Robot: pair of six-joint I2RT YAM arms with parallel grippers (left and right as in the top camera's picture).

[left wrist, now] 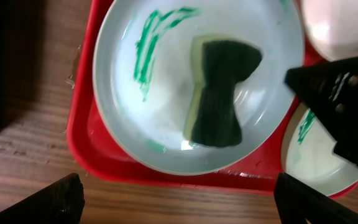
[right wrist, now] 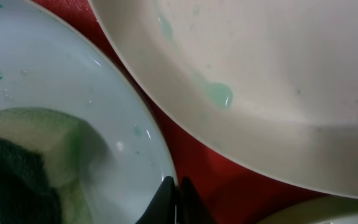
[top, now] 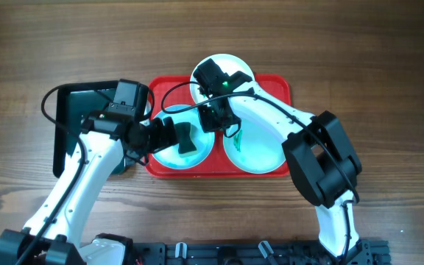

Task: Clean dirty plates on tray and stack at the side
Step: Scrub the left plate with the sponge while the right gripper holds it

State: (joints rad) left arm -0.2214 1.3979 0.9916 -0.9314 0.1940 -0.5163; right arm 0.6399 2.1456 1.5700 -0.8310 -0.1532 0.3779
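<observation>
Red tray (top: 280, 88) on table (top: 389, 59), three plates (top: 243, 66) carried; a dark green sponge (left wrist: 219, 93) is laid on the green-smeared turquoise plate (left wrist: 166, 124). Left end effector (left wrist: 178, 183): spread wide apart above that plate, nothing gripped. Right end effector (right wrist: 176, 199): clamped on the same plate's rim.

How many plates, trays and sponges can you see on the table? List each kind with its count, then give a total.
Plates: 3 (turquoise plate, turquoise plate, white plate)
Trays: 2 (red tray, black tray)
Sponges: 1 (sponge)
Total: 6
</observation>
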